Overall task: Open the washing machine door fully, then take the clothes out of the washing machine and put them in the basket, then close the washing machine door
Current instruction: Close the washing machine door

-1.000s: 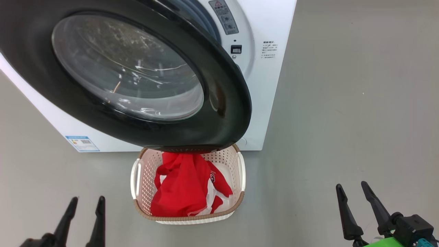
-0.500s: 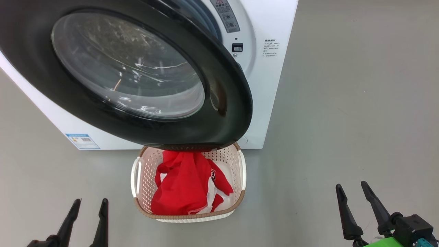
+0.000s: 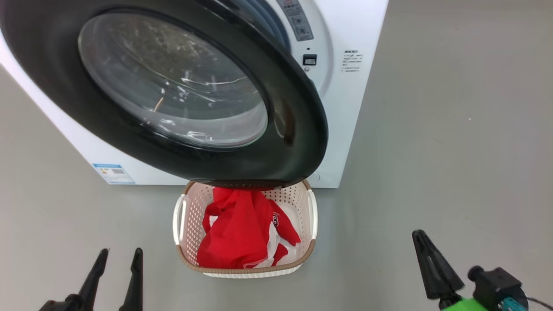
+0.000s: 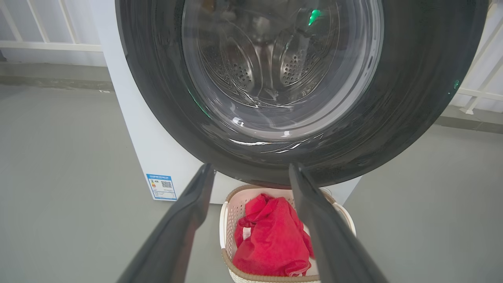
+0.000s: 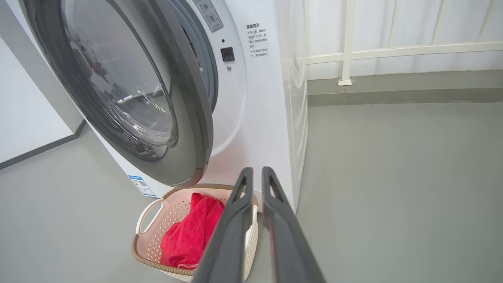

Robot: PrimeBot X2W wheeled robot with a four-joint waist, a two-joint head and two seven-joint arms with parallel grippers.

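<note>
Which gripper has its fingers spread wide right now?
The left gripper: its fingers stand far apart, while the right gripper has its fingers nearly touching.

Blue QR label on washing machine, lettering illegible

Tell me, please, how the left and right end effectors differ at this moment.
The left end effector has its fingers wide apart; the right end effector has them nearly together, a slim gap between. In the head view, the left sits closer beside the basket than the right. Both are empty, pointing toward the washing machine.
</note>
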